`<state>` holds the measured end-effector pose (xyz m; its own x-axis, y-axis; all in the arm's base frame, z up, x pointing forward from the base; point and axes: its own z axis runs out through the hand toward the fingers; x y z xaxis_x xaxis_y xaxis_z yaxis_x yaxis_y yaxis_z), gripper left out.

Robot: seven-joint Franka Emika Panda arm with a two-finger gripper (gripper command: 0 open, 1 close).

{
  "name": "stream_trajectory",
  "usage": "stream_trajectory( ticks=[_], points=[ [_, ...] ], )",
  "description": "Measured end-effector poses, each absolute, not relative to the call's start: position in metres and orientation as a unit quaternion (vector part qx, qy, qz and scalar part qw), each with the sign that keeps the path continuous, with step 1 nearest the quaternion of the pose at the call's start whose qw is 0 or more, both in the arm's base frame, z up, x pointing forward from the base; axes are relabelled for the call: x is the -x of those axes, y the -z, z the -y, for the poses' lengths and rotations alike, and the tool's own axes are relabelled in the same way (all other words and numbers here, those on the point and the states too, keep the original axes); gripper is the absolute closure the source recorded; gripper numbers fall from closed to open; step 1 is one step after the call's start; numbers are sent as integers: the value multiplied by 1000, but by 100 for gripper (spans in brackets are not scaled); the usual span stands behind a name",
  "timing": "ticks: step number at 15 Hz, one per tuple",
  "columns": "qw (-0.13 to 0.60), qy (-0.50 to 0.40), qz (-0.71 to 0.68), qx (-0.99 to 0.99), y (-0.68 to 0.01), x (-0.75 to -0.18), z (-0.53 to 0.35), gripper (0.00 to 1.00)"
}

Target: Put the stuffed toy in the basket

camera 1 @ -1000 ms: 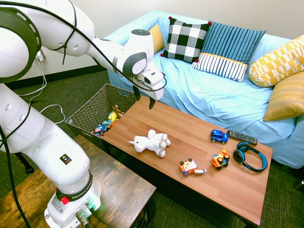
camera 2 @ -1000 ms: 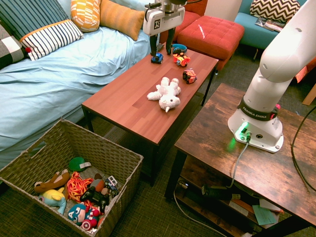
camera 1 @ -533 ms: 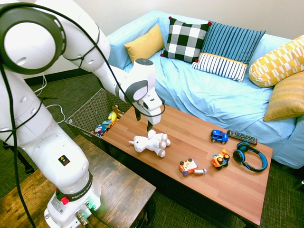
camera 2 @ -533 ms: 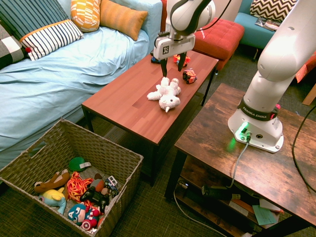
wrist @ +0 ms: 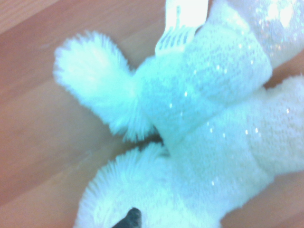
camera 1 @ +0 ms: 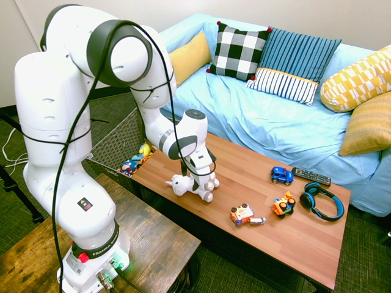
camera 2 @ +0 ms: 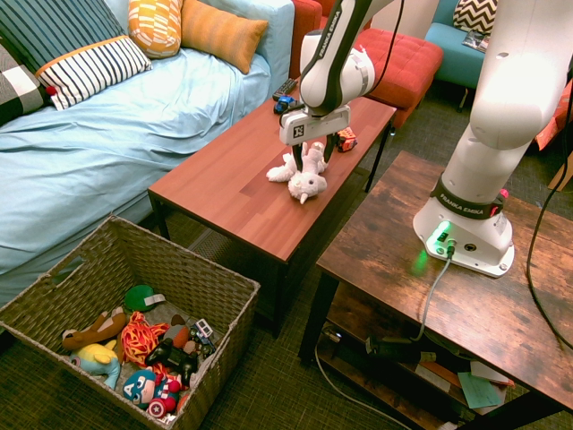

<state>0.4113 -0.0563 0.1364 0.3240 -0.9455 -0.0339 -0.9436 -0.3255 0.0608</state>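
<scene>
Now my gripper hangs wide open over the stuffed toy, gripping nothing. It lies on its side on the coffee table, lengthwise along it, head toward the basket.

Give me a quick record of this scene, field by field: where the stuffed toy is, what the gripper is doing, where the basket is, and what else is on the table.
stuffed toy: white plush lying on its side on the coffee table
gripper: pointing down over the toy, fingers open either side of it, no grip yet
basket: on the floor off the table's end, already holding other toys
other table items: blue toy car, two orange toy vehicles, remote, blue headphones
task status: toy not yet in basket
</scene>
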Motion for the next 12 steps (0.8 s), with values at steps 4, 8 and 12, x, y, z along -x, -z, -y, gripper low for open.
stream_trajectory(
  ticks=[4,8,12],
  points=[
    [25,37,592,-805,-109,-430,57,100],
    [28,39,599,-800,-95,-436,59,100],
    [23,41,591,-805,-96,-438,62,100]
  ],
)
